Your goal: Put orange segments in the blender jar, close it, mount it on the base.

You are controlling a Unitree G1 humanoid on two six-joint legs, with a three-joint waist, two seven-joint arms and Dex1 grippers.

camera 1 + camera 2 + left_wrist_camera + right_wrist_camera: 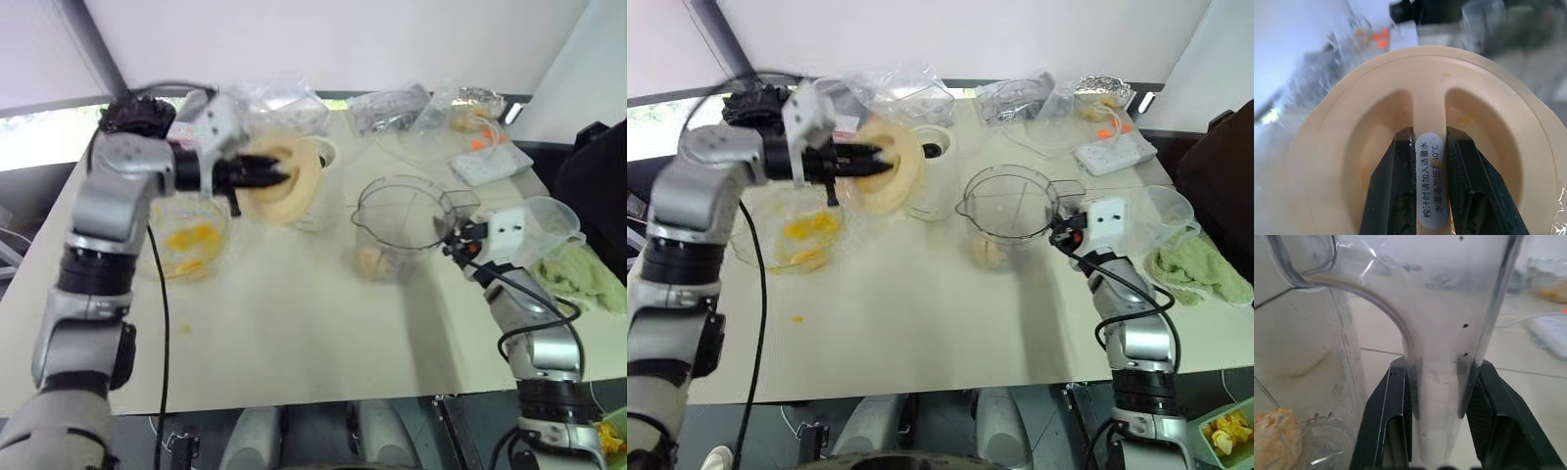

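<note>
Left pincer (1430,191): pinching the centre rib of the lid (284,181), one black finger each side; lid carried on edge above the surface (294,333), left of the jar.
Right pincer (1440,416): fingers set on both sides of the jar's side handle (1444,382), touching it; firmness of the clamp cannot be told.
Blender jar (404,227): upright on the surface, mouth uncovered, not on the base.
Orange segments (1276,443): one piece at the jar bottom; more (188,240) lie in the clear bowl (176,257) under the left arm.
Base (933,181): cream body standing just behind the raised lid, partly hidden by it.
Risk, lid: it hangs from a narrow rib only; a quick swing could twist it in the grip, so that it meets the rim tilted and fails to seat.
Risk, jar: a loose hold on the smooth handle could let the jar rotate or slide when the lid is pressed down; a hard push could tip it.
Risk, base: the lid passes close in front and could knock it.
Wrist views add: the rib grip with its printed label, the fingers' contact on the handle, and fruit inside the jar.
Head views add: the layout of jar, base, bowl and both arms.
</note>
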